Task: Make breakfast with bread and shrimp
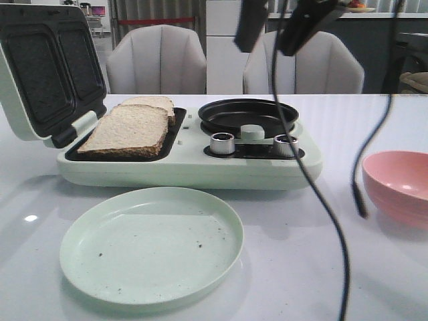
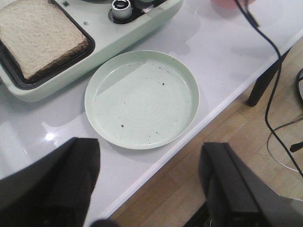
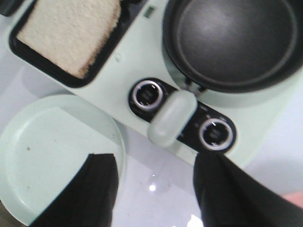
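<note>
Nearest the robot, a pale green plate [image 1: 151,245] lies on the white table [image 1: 287,267], bare but for a few dark specks. The left wrist view shows it close to the table's near edge, with wooden floor [image 2: 199,156] beyond that edge. The left gripper [image 2: 149,182] hangs above this edge, its two dark fingers spread wide with nothing between them; only their tips show, and the arm is cut off.

Behind the plate stands a mint-green breakfast maker [image 1: 194,164] with its lid [image 1: 47,70] raised at the left. The bread [image 1: 130,128] lies in its left grill tray: one slice in front and a second partly hidden behind it, so only the far slice's top edge shows. To the right sit two silver knobs [image 1: 223,142] and a small black pan [image 1: 248,115], whose pale handle [image 1: 252,132] points towards the knobs.

The right gripper [image 3: 154,189] hovers over the knobs and the plate's rim, fingers parted and holding nothing. In the front view only dark parts of this arm hang in from the top, blurred, and a black cable [image 1: 321,200] drapes down across the scene.

A pink bowl [image 1: 398,184] stands at the right, cut by the picture's edge; part of its inside can be seen. No shrimp can be made out in any view.

Beyond the table stand two pale padded chairs [image 1: 157,60], with dim furniture behind them.
</note>
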